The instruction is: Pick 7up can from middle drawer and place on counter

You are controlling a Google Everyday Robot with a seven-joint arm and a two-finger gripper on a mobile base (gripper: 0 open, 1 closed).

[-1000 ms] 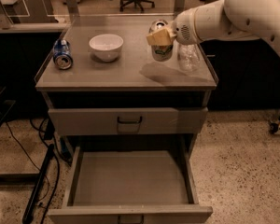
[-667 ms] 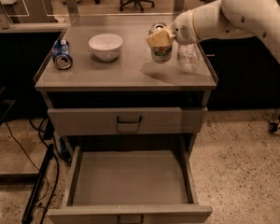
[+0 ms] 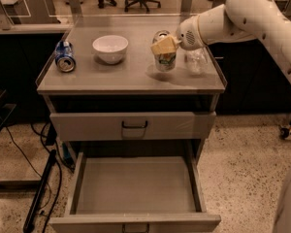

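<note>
Up over the counter (image 3: 131, 76), right of centre, your gripper (image 3: 165, 46) is clamped around the upper part of the 7up can (image 3: 166, 62), with one tan finger across its front. The can's upright and its base is still a little above the top. Just beside it at 3 o'clock sits a clear cup (image 3: 196, 61). At 9 o'clock you've got a white bowl (image 3: 110, 47), then a blue can (image 3: 64, 57) on its side further out. Down at 6 o'clock the middle drawer (image 3: 136, 186) is pulled open.

1 camera, high in front, looks down; gripper (image 3: 166, 45) over counter (image 3: 121, 76).
</note>
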